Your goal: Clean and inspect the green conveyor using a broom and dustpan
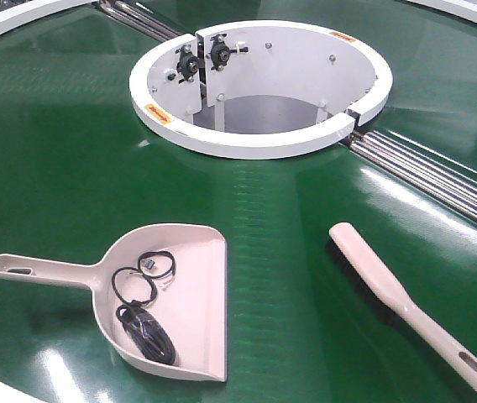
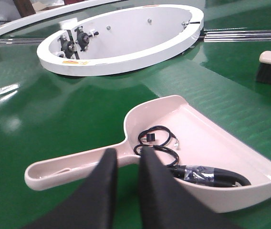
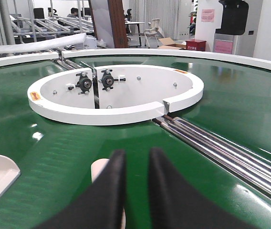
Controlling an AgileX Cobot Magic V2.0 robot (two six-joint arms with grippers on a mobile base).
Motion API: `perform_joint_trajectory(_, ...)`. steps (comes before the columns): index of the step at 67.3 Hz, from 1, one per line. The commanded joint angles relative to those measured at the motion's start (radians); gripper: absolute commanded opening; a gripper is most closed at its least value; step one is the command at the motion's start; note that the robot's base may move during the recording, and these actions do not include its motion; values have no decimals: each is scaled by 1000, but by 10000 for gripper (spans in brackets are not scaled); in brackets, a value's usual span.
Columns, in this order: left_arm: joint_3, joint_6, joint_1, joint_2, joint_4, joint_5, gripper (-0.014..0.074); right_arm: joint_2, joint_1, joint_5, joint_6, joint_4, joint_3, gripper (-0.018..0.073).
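The green conveyor [image 1: 70, 151] looks swept clean around its white ring opening [image 1: 259, 143]. The dustpan [image 1: 175, 302] lies on the belt holding a coiled black cable [image 1: 142, 323]; the broom [image 1: 406, 306] lies well apart. Both seem released; emptying or inspection likely remains. Left gripper [image 2: 126, 155] and right gripper [image 3: 136, 157] hover, fingers slightly spread, holding nothing.

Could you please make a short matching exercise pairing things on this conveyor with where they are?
Things:
1. dustpan
2. broom
3. black cable
4. white ring opening

Places:
A. inside the dustpan
B. far middle of the green conveyor
C. near right, lying diagonally
D. near left, handle pointing left

Pairs: 1-D, 2-C, 3-A, 4-B
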Motion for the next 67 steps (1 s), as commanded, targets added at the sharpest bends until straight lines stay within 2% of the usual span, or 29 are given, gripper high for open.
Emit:
perform_joint_trajectory(1,-38,4,-4,7,-12,-63,-8,9,-6,-68,-9,10,-27,-13)
perform_joint_trajectory(47,-21,4,-4,0,-12,-104,-8,9,-6,-68,-8,11,-27,-9)
perform_joint_trajectory(51,-3,-2,-4,-12,22,-127,-8,9,-6,-68,-8,11,-27,-9)
perform_joint_trajectory(55,10,-90,-4,-28,88,-161,-8,9,-6,-68,-8,11,-27,-9)
perform_joint_trajectory(59,33,-263,-3,-49,214,-215,-8,9,-6,-68,-8,11,-27,-9)
perform_joint_trajectory(63,72,-464,13,-75,387,-281,-8,9,-6,-68,-8,11,-27,-9)
perform_joint_trajectory(67,119,-633,52,-98,492,-339,-8,9,-6,-68,-8,11,-27,-9)
